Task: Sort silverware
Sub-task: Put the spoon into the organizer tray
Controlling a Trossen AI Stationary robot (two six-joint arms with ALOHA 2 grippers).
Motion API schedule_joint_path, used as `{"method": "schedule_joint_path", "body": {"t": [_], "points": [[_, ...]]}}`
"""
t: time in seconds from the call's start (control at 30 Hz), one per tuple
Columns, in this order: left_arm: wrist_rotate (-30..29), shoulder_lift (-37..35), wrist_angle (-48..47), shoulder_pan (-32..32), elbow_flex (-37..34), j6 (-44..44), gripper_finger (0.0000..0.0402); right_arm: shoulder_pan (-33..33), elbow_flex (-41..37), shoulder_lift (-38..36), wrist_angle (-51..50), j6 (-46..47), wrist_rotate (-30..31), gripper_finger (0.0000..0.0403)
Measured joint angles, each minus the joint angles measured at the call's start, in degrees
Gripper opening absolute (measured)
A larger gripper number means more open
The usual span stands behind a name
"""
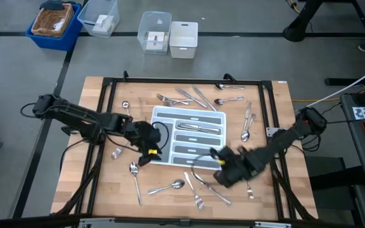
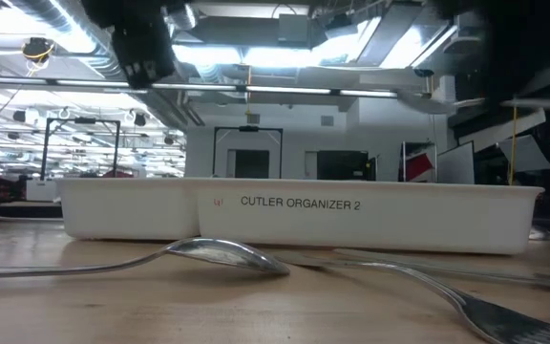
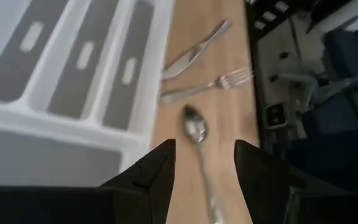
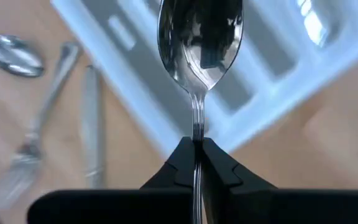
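**Right claw carrying a spoon to the tray while the left lines up on another**

The right gripper is pinching a spoon by its handle, jaws nearly closed on the thin stem, with the bowl sticking out ahead of the fingertips. Holding it by the handle is leaving the bowl free, likely so it can drop cleanly into a slot. The white tray is lying just beyond and beneath the spoon's bowl; seen from above, this gripper is hanging over the tray's near corner.

The left gripper is standing partly open and holding nothing. A second spoon is lying on the table directly ahead of it, its handle running back between the two fingers, which looks like an approach for a grasp. The tray wall is just beside one finger. A fork and a knife are resting farther ahead.

More silverware is lying scattered around the tray, with a few pieces already in its compartments.
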Motion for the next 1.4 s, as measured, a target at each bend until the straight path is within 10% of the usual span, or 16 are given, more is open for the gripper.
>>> {"method": "schedule_joint_path", "body": {"t": [0.27, 0.5, 0.73, 1.4], "points": [[-9.93, 1.38, 12.31, -7.12, 0.01, -7.59, 0.0155, -20.25, 0.0, -0.21, 4.52, -45.87, -4.6, 0.0007], [-17.48, 4.34, 16.35, -11.89, 0.02, -12.81, 0.0155, -32.86, -0.15, 1.37, 13.36, -67.75, -15.42, 0.0006], [-20.07, 9.11, 19.21, -14.4, 0.02, -17.64, 0.0155, -36.16, -0.26, 5.74, 17.07, -72.56, -25.08, 0.0007], [-19.87, 23.2, 23.71, -16.5, 0.02, -17.6, 0.0155, -36.17, -0.26, 16.38, 21.49, -72.11, -27.11, 0.0025]]}}
